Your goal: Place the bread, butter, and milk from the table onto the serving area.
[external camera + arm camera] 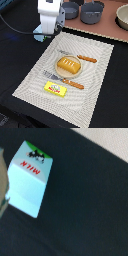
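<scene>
The milk (38, 34), a white and light-blue carton, stands on the black table (20, 60) just off the far corner of the serving area (90, 95) and is partly hidden by my gripper (49, 33). In the wrist view the milk (29, 178) is seen from above, off to one side, with "MILK" in red and a green mark. My gripper hangs right above and beside it, holds nothing, and a finger shows at the left edge of the wrist view. The bread (69, 65) lies on the round plate (59, 73). The butter (56, 89) lies on the placemat near its front edge.
An orange-handled fork (86, 58) and knife (70, 83) flank the plate. A pinkish-brown board (107, 27) at the back holds grey pots (92, 12) and a bowl (123, 16). A black cable (15, 27) runs over the table in front of the milk.
</scene>
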Tool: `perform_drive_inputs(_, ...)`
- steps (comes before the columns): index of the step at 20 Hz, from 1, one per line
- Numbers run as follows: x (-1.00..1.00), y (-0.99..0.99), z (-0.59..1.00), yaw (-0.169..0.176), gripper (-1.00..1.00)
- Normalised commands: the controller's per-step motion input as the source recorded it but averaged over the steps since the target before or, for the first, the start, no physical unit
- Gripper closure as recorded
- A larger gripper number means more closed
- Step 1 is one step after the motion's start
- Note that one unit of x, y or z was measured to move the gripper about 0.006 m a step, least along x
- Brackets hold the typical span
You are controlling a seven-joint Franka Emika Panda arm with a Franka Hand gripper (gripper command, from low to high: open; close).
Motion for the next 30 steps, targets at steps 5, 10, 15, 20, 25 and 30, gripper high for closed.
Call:
perform_drive_inputs(5,-0.84,0.43,-0.15,-0.011,-1.0)
perform_drive_inputs(10,-0.46,0.21,-0.37,-0.11,-1.0)
perform_drive_inputs(15,-0.42,0.1,-0.39,-0.172,-1.0)
perform_drive_inputs(20,-0.45,0.17,-0.24,-0.064,-1.0)
perform_drive_inputs(25,-0.33,0.25,-0.25,0.0,-1.0)
perform_drive_inputs(30,-0.29,0.22,-0.32,0.0,-1.0)
